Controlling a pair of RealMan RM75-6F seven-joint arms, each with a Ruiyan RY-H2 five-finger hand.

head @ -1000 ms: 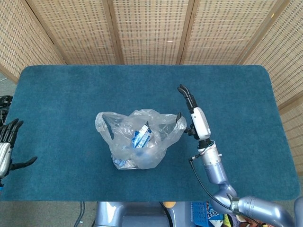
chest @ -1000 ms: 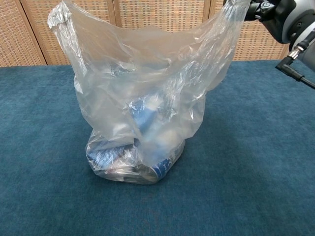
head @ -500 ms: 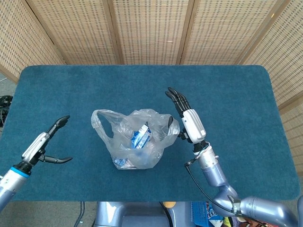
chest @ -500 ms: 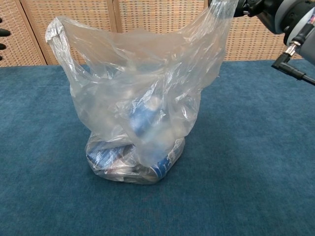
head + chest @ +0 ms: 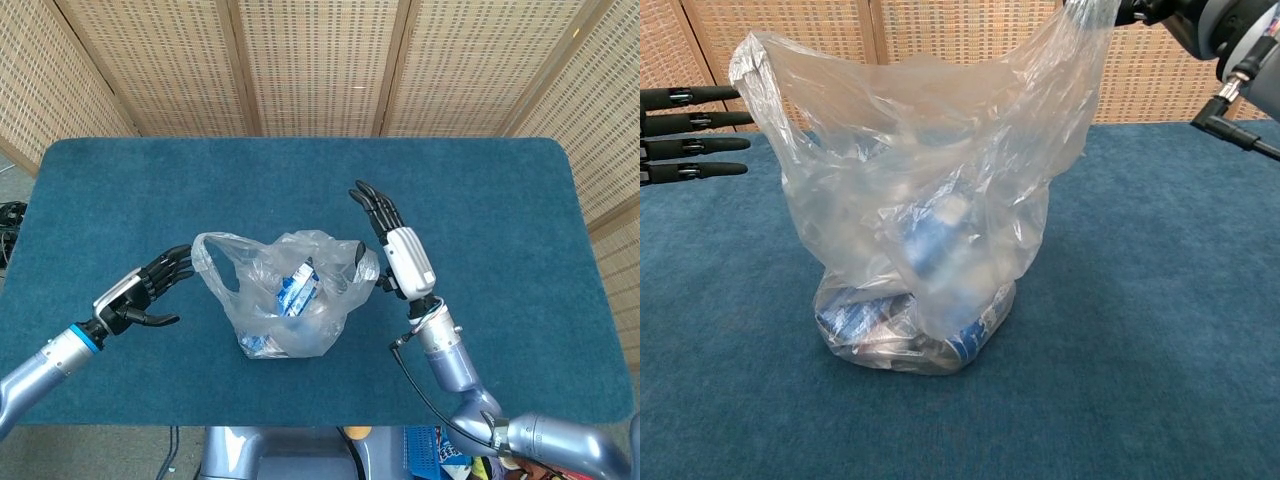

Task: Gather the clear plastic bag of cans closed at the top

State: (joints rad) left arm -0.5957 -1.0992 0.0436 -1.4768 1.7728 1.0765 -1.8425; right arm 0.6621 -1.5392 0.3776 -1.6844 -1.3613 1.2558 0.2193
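The clear plastic bag (image 5: 262, 300) stands on the blue table, its mouth open, with blue and white cans (image 5: 297, 290) inside. My right hand (image 5: 400, 255) is at the bag's right side; its thumb is hooked through the bag's right handle while the other fingers point up. In the chest view that edge of the bag (image 5: 940, 170) is pulled up toward the right hand (image 5: 1215, 25) at the top corner, and the cans (image 5: 930, 245) lie low in it. My left hand (image 5: 140, 292) is open, fingers stretched toward the bag's left handle, just short of it. Its fingers (image 5: 690, 120) show at the left edge.
The blue carpeted table (image 5: 480, 200) stretches wide on all sides of the bag. A woven wicker screen (image 5: 320, 60) closes off the far side. A cable (image 5: 415, 370) loops beside my right forearm.
My left hand has come in from the table's left edge to just beside the bag's left handle. The right hand shifted slightly left, pulling the bag's right edge inward.
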